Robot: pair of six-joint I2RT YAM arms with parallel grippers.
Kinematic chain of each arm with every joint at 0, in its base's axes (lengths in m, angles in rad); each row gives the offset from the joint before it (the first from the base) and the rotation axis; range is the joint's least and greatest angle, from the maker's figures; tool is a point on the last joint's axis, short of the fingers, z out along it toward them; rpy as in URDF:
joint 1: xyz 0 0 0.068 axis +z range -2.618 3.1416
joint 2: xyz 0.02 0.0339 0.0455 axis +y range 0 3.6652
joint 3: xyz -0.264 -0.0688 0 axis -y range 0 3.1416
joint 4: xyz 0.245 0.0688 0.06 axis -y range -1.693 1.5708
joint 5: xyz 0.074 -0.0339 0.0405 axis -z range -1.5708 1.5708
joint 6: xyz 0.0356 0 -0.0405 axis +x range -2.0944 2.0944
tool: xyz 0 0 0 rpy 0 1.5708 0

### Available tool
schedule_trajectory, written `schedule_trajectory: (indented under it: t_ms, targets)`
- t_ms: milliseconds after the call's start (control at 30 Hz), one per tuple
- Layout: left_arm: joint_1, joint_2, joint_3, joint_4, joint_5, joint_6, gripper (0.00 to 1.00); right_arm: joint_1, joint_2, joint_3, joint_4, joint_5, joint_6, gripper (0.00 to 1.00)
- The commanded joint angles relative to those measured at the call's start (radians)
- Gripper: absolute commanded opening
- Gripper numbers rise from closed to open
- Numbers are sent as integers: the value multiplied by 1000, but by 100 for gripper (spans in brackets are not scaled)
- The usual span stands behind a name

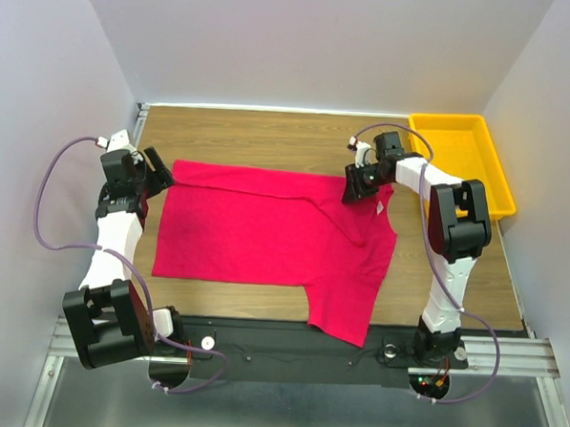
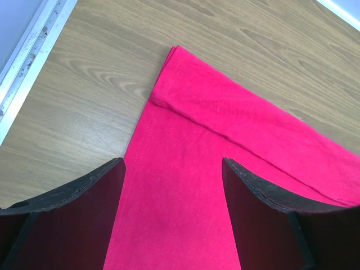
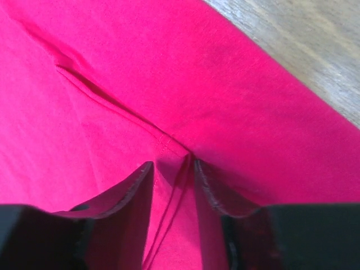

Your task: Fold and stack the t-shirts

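Revealed by wrist views only: left gripper (image 2: 173,169) spread over t-shirt (image 2: 191,129), right gripper (image 3: 172,169) closing on its seam; wood tabletop (image 1: 270,131), white walls (image 1: 323,43).

You are looking into a robotics lab's test cell, not a home or a shop. Plain pale grey wall panels (image 1: 44,67) box in a wood-grain laminate tabletop (image 1: 270,136) on three sides. Along its near edge runs a silver aluminium rail frame (image 1: 507,354), and your two machines are bolted there: the white-and-black jointed left arm (image 1: 117,233) and its twin, the right arm (image 1: 452,222). Loose purple cables (image 1: 39,196) loop from the wrists down towards the bases. A shallow yellow plastic tray (image 1: 460,160) sits at the far right corner, and a crimson-pink cotton t-shirt (image 1: 265,232) lies spread on the board. Below the rails you see bare grey sheet metal (image 1: 274,414).
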Motion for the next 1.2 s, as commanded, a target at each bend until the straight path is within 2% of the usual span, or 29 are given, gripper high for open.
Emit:
schedule_trajectory:
  t_ms: [0,100,333,467,733,1000,1167]
  targets:
    - [3,-43,-8,36,11,12,81,14,1,36,24,0,0,38]
    - [5,-42,-10,36,12,10,81,17,-5,36,24,-8,-2,31]
    - [5,-43,-12,37,12,10,81,18,-80,-12,22,-34,-28,7]
    - [5,-42,-12,40,17,8,81,18,-155,-67,22,-80,-52,3]
    - [5,-36,-13,40,25,7,81,72,-215,-162,3,-164,-128,3]
    - [5,-23,-10,42,25,10,81,208,-249,-193,-85,-175,-244,5]
    - [5,-19,-10,42,26,10,81,257,-270,-187,-152,-198,-313,27]
